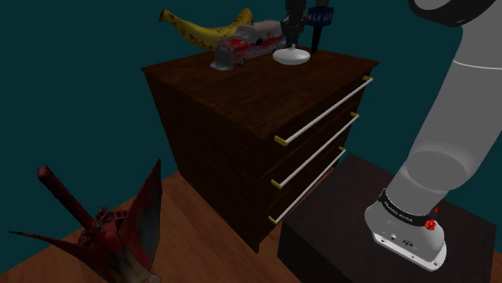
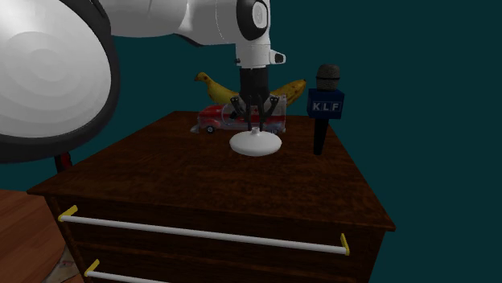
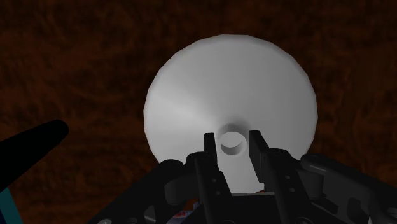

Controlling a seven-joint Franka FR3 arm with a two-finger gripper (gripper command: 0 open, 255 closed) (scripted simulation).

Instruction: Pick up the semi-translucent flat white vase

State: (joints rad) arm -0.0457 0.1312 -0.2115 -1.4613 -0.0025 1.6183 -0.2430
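A flat white vase [image 1: 291, 56] with a short narrow neck stands on the dark wooden dresser [image 1: 241, 88], near its far side. My black gripper [image 1: 293, 42] comes straight down over it. In the wrist view the two fingers stand open on either side of the small round neck, above the wide disc of the vase [image 3: 210, 89]; the gripper [image 3: 232, 143] is not yet shut on that neck. The second exterior view shows the vase [image 2: 256, 143] resting on the dresser top [image 2: 201, 177], with the gripper [image 2: 256, 127] at its neck.
A red and white toy fire truck [image 2: 221, 116] and a yellow banana [image 2: 211, 82] lie just behind the vase. A black and blue microphone [image 2: 326, 104] stands upright close beside it. A red spiky object [image 1: 113, 233] lies on the floor by the dresser.
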